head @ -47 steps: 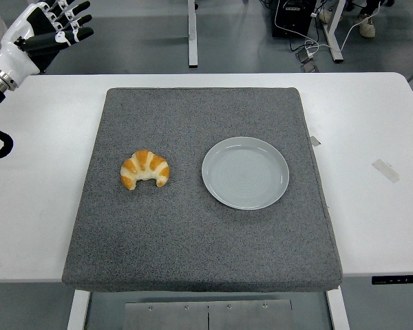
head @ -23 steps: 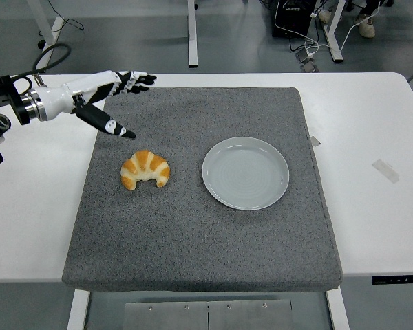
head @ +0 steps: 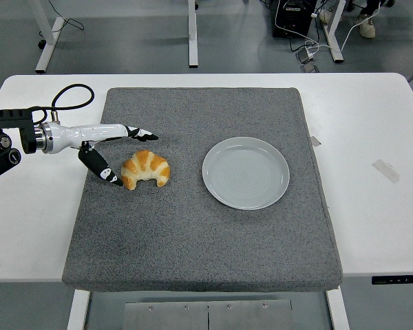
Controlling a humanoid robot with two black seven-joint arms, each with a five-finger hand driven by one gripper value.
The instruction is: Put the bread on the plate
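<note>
Bread [head: 146, 169] is seen lying on the grey mat [head: 193, 234], at 9 o'clock of the plate [head: 246, 172], apart from it. Left hand [head: 109, 148] is positioned at the bread's 9–10 o'clock, fingers [head: 141, 133] spread apart, thumb tip just beside the crust, nothing gripped. Mat is laid on the white table [head: 372, 206].

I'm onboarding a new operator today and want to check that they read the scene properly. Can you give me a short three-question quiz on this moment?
1. True or false: the croissant already lies on the plate.
2. Which hand is at the croissant? A) the left hand B) the right hand C) a person's hand
3. Fill in: the croissant and the plate both rest on a grey ____ on the white table.

Key
1. False: it lies on the mat, left of the empty plate.
2. A: its fingers are spread either side of the croissant's left end, not closed on it.
3. mat
</note>
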